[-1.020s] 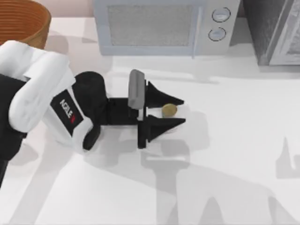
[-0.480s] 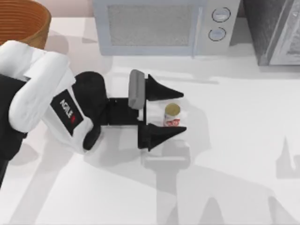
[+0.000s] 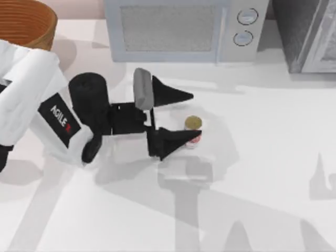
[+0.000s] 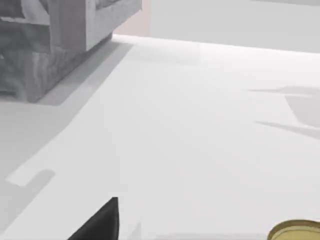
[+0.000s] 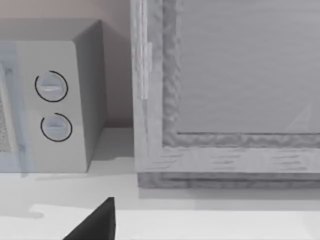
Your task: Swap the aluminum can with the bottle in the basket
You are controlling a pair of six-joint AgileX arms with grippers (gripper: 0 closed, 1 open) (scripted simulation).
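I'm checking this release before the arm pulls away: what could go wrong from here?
1. The bottle stands on the table right against one finger of the open left gripper; a sideways withdrawal could tip it.
2. The basket sits at the far left corner beside the left arm, so a wide swing might clip its rim.

Bottle [image 3: 192, 131]: white body, red label markings, dull-gold top. Basket [image 3: 29, 23]: orange-brown, ribbed. Left hand [image 3: 184, 116]: black fingers. Bench [image 3: 262, 157]: white. Microwave [image 3: 178, 29]: light grey.
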